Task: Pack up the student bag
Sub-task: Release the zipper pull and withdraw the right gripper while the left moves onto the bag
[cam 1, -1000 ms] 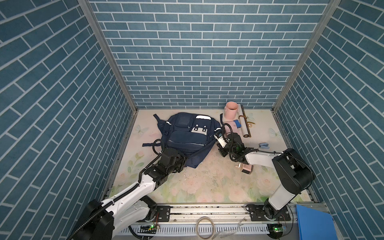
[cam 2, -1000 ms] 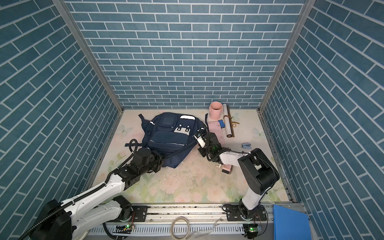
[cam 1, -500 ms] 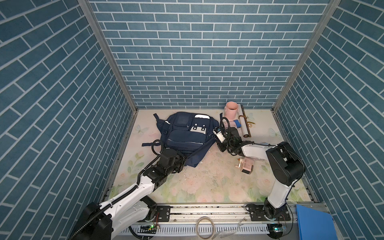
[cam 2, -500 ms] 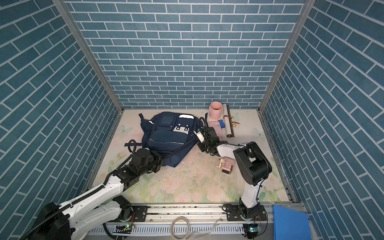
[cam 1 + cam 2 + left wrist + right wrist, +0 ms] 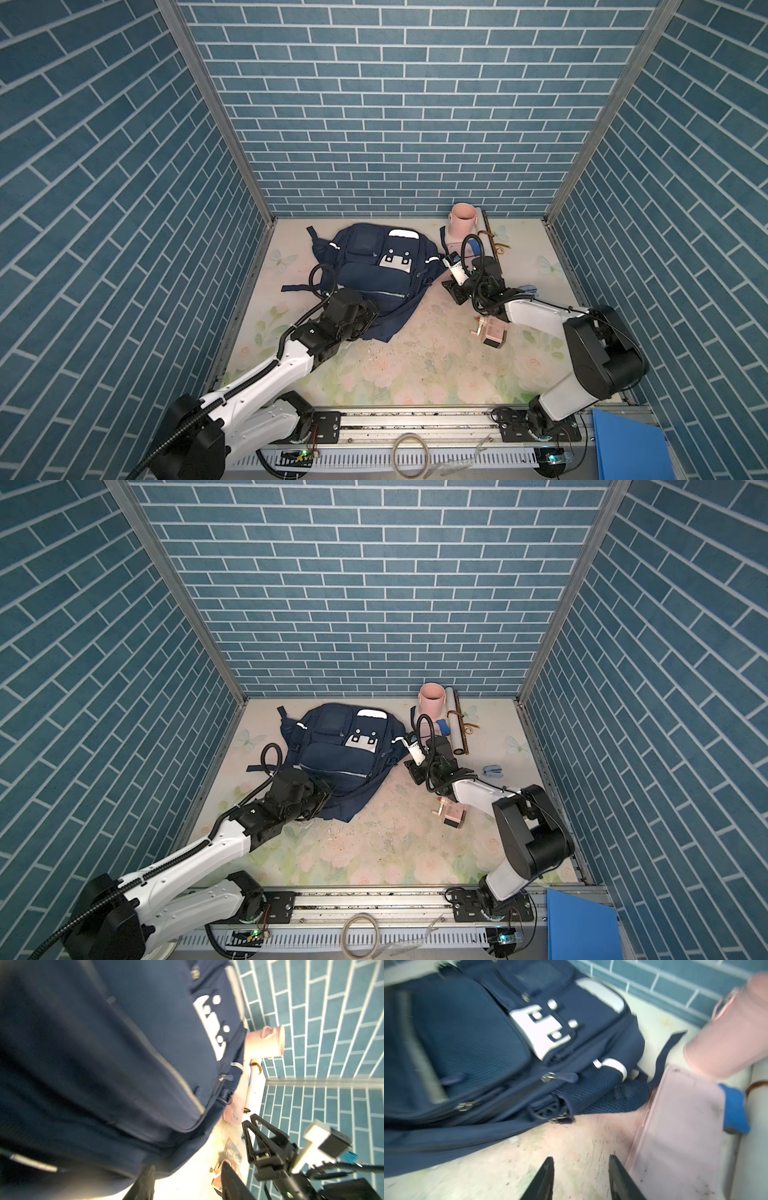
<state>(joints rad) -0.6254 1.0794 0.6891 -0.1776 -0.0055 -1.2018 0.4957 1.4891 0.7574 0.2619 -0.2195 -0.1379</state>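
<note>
The student bag [image 5: 374, 270] [image 5: 345, 754], navy with a white dotted patch, lies flat at the back middle of the table in both top views. My left gripper [image 5: 368, 316] sits at its near left corner. In the left wrist view the left gripper [image 5: 187, 1169] is open, one finger [image 5: 148, 1180] against the bag's hem [image 5: 124, 1147], with nothing gripped. My right gripper [image 5: 455, 291] rests just off the bag's right side. In the right wrist view the right gripper [image 5: 581, 1159] is open over bare table, short of the bag's mesh side pocket [image 5: 591, 1088].
A pink cup [image 5: 462, 218], a flat pink case [image 5: 685, 1126], a blue item [image 5: 735, 1109] and a white roll [image 5: 490, 245] crowd the back right. A small pink-and-brown block [image 5: 490, 330] lies under the right forearm. A blue folder [image 5: 627, 444] lies off the front right corner.
Both grippers have gone from shut to open. The right gripper moved toward the bag, then came back a little. The left arm has hardly moved.
</note>
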